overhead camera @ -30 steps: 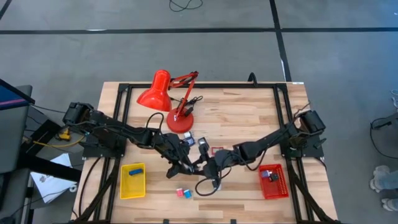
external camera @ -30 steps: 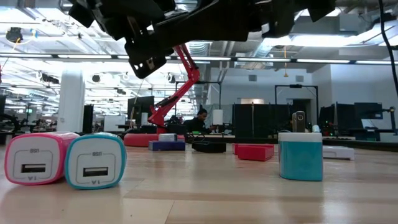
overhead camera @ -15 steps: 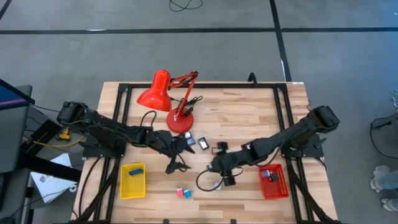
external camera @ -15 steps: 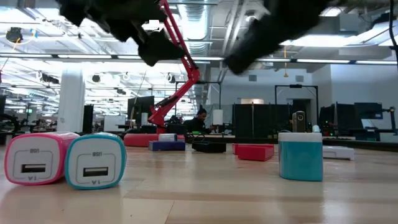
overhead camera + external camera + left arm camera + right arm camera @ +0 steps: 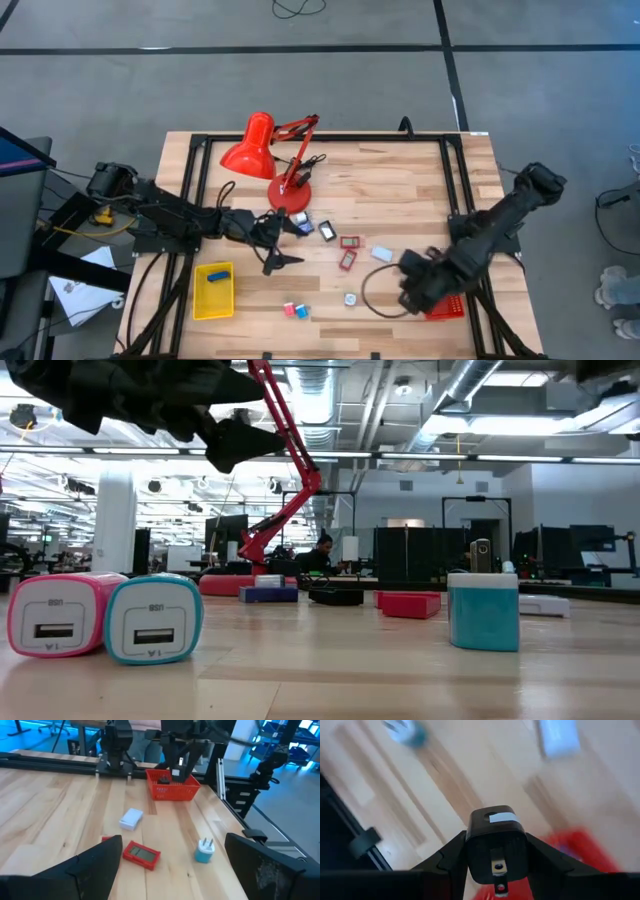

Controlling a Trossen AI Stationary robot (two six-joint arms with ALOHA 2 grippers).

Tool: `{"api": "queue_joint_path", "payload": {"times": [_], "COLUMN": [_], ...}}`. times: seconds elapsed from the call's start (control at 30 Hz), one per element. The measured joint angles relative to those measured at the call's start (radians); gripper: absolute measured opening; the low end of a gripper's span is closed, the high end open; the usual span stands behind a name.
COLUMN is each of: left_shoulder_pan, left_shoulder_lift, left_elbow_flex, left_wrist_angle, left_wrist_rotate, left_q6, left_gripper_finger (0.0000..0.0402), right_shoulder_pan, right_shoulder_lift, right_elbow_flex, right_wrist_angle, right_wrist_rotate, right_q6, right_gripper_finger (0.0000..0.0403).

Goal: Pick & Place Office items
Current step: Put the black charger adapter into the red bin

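right gripper (image 5: pixel 496 851) clamping black charger (image 5: pixel 496 840)

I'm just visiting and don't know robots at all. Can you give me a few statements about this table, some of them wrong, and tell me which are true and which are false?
1. The right gripper is shut on a black plug adapter. True.
2. The left gripper is carrying a pink block. False: its fingers stand open with nothing between them.
3. The yellow tray holds a blue item. True.
4. The red desk lamp lies inside the red basket. False: it stands on the table at the far side, well apart from the basket.
5. A pink charger and a teal charger sit side by side. True.
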Motion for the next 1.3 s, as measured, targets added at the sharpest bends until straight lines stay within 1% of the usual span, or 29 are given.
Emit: {"api": "queue_joint_path", "payload": {"times": [0.07, 0.27, 0.43, 0.57, 0.83, 0.9, 1.0, 1.03, 1.17, 1.3], "left_shoulder_pan": [-0.006, -0.024, -0.035, -0.036, -0.036, -0.036, -0.036, -0.036, -0.036, -0.036], "left_shoulder_lift": [0.000, 0.000, 0.000, 0.000, 0.000, 0.000, 0.000, 0.000, 0.000, 0.000], "left_elbow_flex": [-0.004, -0.004, -0.004, -0.004, -0.004, -0.004, -0.004, -0.004, -0.004, -0.004], "left_wrist_angle": [-0.002, 0.001, 0.001, 0.002, 0.001, 0.002, 0.001, 0.002, 0.002, 0.002], "left_wrist_rotate": [0.000, -0.001, -0.001, -0.002, -0.004, -0.003, -0.003, -0.003, -0.002, 0.001], "left_q6": [0.000, -0.001, -0.001, -0.001, -0.001, -0.001, -0.001, -0.001, -0.001, -0.001], "left_gripper_finger": [0.0349, 0.0349, 0.0349, 0.0349, 0.0349, 0.0349, 0.0349, 0.0349, 0.0349, 0.0349], "right_shoulder_pan": [0.060, 0.203, 0.298, 0.341, 0.344, 0.336, 0.323, 0.319, 0.318, 0.318], "right_shoulder_lift": [0.007, 0.029, 0.035, 0.068, 0.165, 0.190, 0.224, 0.230, 0.243, 0.243], "right_elbow_flex": [0.000, 0.000, 0.000, 0.000, 0.000, 0.000, 0.000, -0.001, -0.001, -0.001], "right_wrist_angle": [-0.036, -0.073, -0.122, -0.137, -0.096, -0.097, -0.097, -0.092, -0.076, -0.067], "right_wrist_rotate": [0.000, -0.010, -0.032, -0.066, -0.084, -0.123, -0.214, -0.222, -0.223, -0.223], "right_q6": [0.127, 0.357, 0.604, 0.716, 0.732, 0.719, 0.692, 0.686, 0.679, 0.653], "right_gripper_finger": [0.0151, 0.0152, 0.0151, 0.0154, 0.0153, 0.0156, 0.0157, 0.0157, 0.0158, 0.0172]}}
